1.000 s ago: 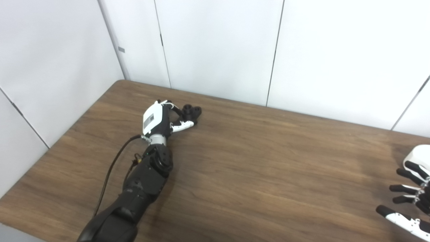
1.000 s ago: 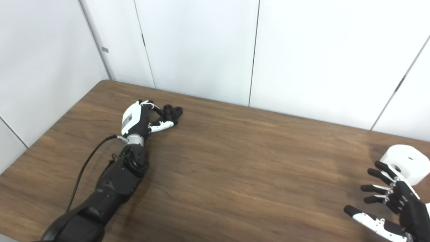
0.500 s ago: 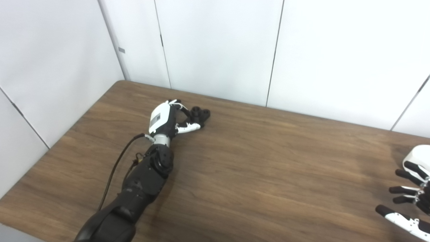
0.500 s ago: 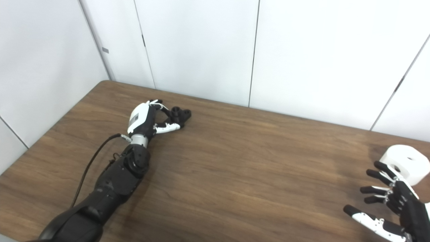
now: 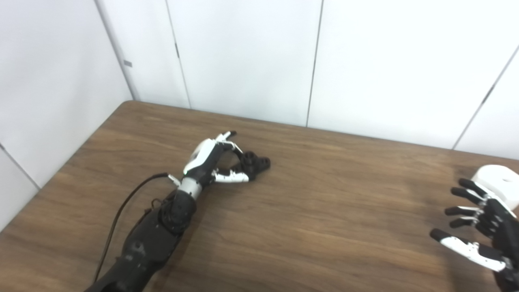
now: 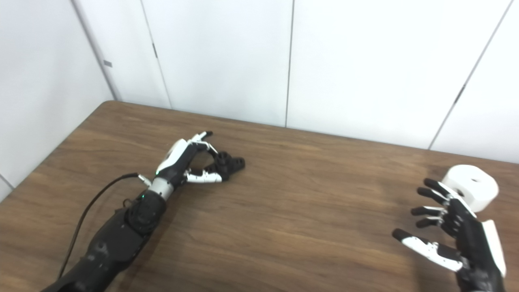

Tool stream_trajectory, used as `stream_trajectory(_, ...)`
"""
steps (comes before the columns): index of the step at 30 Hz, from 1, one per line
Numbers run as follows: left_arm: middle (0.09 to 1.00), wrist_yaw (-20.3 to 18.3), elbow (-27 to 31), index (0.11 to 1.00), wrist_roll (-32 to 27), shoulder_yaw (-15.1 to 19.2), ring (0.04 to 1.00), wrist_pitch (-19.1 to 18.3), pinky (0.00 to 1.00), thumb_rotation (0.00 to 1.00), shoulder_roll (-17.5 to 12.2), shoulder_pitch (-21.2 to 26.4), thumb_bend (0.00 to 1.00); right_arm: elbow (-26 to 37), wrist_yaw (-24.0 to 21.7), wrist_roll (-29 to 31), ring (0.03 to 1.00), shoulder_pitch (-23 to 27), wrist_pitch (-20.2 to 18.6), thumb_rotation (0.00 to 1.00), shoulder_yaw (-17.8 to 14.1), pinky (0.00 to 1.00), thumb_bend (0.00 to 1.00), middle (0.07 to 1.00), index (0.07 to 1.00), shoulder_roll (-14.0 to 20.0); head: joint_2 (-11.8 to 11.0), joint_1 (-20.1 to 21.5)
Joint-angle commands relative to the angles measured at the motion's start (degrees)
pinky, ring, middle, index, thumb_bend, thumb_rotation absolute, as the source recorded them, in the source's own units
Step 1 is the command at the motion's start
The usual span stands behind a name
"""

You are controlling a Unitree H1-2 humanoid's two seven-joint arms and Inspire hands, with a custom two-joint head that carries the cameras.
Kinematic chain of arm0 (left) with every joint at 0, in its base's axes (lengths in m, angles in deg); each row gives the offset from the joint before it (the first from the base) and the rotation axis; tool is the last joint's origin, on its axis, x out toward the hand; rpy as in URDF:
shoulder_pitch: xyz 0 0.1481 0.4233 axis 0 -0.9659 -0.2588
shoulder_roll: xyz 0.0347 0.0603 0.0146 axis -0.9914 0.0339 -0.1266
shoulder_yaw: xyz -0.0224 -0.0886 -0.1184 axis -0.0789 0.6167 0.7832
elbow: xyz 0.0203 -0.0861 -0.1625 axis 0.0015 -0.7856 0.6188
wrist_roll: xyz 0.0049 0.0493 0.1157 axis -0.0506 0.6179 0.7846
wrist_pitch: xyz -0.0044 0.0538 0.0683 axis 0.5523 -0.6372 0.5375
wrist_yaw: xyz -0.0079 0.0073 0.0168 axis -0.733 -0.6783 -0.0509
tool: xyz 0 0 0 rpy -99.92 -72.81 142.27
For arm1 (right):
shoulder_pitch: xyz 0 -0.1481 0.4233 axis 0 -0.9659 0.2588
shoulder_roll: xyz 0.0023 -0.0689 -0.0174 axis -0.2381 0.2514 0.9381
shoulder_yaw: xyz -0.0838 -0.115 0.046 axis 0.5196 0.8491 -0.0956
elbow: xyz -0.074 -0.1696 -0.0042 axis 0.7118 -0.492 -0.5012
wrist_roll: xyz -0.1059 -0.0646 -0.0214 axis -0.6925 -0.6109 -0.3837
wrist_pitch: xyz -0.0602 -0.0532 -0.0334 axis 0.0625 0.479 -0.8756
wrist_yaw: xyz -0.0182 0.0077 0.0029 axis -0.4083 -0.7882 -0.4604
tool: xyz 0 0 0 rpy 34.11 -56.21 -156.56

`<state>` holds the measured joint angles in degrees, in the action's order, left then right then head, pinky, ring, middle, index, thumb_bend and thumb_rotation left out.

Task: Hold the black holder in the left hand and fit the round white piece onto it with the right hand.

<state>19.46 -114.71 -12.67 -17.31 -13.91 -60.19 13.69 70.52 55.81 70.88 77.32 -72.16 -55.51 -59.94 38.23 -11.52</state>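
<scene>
Left robot hand fingers curled loosely round black holder on counter, clamp not confirmed; right robot hand splayed, empty, just short of round white piece at far right; rec. firm holder grip first, then approach w/ right.

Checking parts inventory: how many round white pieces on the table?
1. The round white piece sits at the table's far right, just beyond the open right robot hand. None seems hidden.
</scene>
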Motion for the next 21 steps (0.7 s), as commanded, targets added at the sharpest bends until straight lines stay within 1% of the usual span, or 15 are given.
stream_trajectory(1,0.975,-4.37,1.24,0.483,0.08,-2.42,1.0,0.58,1.0,0.06,1.17,-0.72,0.52,1.4,1.12,-0.14,0.612,1.62,0.62,0.15,-0.62,0.54,0.68,0.76,0.795,0.25,0.2,0.4)
stream_trajectory(2,0.976,-5.31,2.2,0.483,0.13,-3.1,1.0,0.39,1.0,0.06,1.28,-0.95,0.52,1.57,1.26,-0.63,0.611,1.68,0.52,0.15,-0.6,0.54,0.69,0.757,0.794,0.19,0.53,1.33)
stream_trajectory(3,0.976,-6.26,3.13,0.483,0.08,-3.68,1.0,0.18,1.0,0.06,1.44,-1.17,0.52,1.87,1.32,-1.01,0.611,1.76,0.22,0.17,-0.53,0.55,0.69,0.755,0.791,0.08,0.86,2.56)
stream_trajectory(4,0.975,-6.87,3.74,0.483,0.02,-4.03,1.0,0.0,1.0,0.06,1.55,-1.31,0.52,2.1,1.35,-1.27,0.616,1.81,-0.03,0.2,-0.48,0.55,0.7,0.757,0.791,0.0,0.86,2.56)
stream_trajectory(8,0.977,-10.09,6.8,0.483,0.7,-6.84,1.0,-0.21,1.0,0.06,2.0,-1.81,0.52,3.19,1.63,-2.15,0.619,2.27,-0.82,0.23,-0.01,0.54,0.7,0.76,0.787,-0.58,1.74,5.81)
stream_trajectory(10,0.978,-11.82,7.96,0.483,0.31,-7.87,1.0,-0.59,1.0,0.06,2.5,-2.07,0.52,3.8,1.59,-2.31,0.617,2.47,-1.08,0.23,0.29,0.54,0.69,0.758,0.788,-0.91,1.99,6.7)
stream_trajectory(12,0.977,-13.34,8.85,0.483,0.51,-9.02,1.0,-1.01,1.0,0.06,3.2,-2.34,0.52,4.77,1.73,-2.9,0.624,2.59,-2.19,0.21,0.64,0.54,0.68,0.764,0.794,-1.4,2.39,8.31)
stream_trajectory(15,0.978,-14.63,9.19,0.483,1.72,-10.91,1.0,-0.55,1.0,0.06,4.02,-2.42,0.52,5.9,1.94,-3.44,0.627,2.82,-3.18,0.18,1.03,0.54,0.66,0.769,0.796,-2.15,2.77,9.5)
stream_trajectory(19,0.975,-15.59,10.34,0.482,5.69,-14.2,1.0,-2.75,1.0,0.06,5.49,-2.41,0.52,6.97,2.1,-3.54,0.623,3.37,-4.39,0.15,1.39,0.54,0.64,0.772,0.802,-2.98,3.47,11.52)
stream_trajectory(21,0.966,-15.74,11.06,0.482,7.57,-15.54,1.0,-3.78,1.0,0.06,6.2,-2.64,0.52,7.14,2.34,-4.11,0.62,3.62,-4.58,0.15,1.55,0.53,0.64,0.775,0.804,-3.17,3.6,11.89)
